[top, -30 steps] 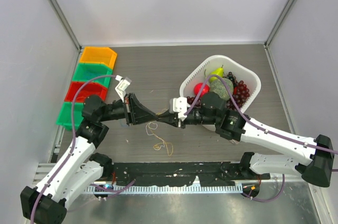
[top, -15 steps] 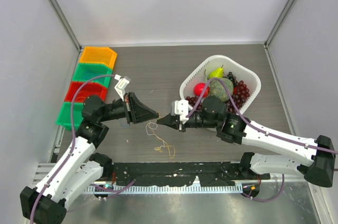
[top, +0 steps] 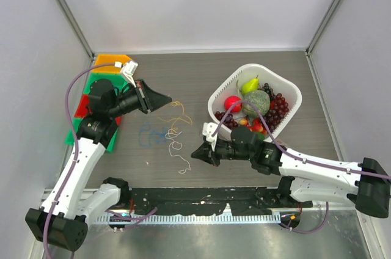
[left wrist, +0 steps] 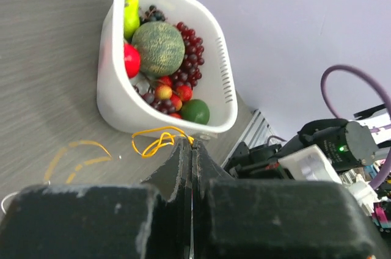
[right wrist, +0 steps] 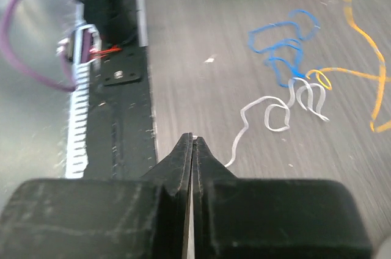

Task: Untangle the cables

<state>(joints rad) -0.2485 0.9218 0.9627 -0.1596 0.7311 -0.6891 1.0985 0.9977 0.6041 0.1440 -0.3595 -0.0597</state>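
Grey wood-grain table, pale walls. From above, the cables [top: 171,131] lie loose left of the basket [top: 215,101], strung lengthwise between left gripper [top: 169,99] and right gripper [top: 193,155] — the right nearer the white tail. Left wrist: jaws pinched on the thin orange strand [left wrist: 157,143]. Right wrist: jaws closed, limp white strand [right wrist: 242,115] just ahead — gripped or not, I cannot tell.

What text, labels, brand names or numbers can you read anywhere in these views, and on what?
None can be read in any view.
The white basket, the coloured bins and the cables show no print.
Any marking on the arms' own parts is too small or blurred to make out.
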